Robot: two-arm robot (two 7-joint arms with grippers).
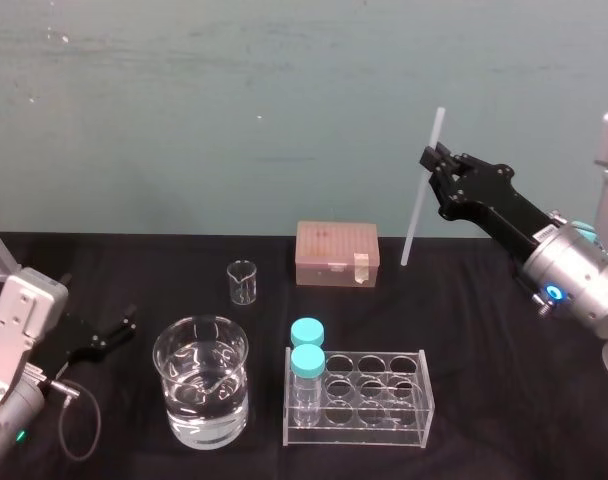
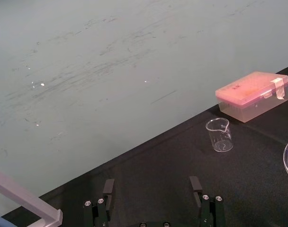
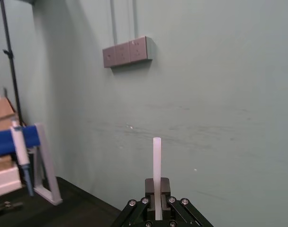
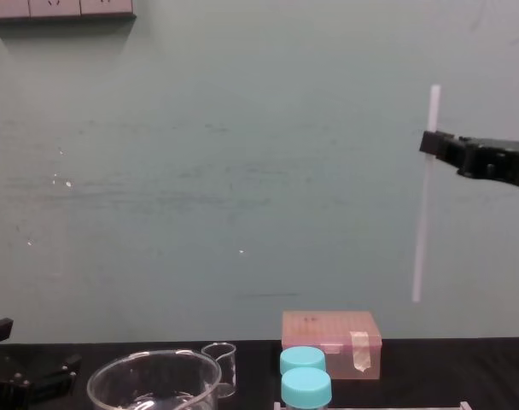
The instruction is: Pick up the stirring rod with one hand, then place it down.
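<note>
Translucent white stirring rod (image 1: 415,215), black right gripper (image 1: 430,158) — pale pink box (image 1: 336,254), turquoise-capped jars (image 1: 307,345), black bench (image 1: 484,300), grey-green wall (image 1: 234,100).

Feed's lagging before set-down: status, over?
Right tool shut on long thin white translucent stirring rod, near-upright above black table. Left tool open, parked low left. Pink plastic box left of rod's lower end.
</note>
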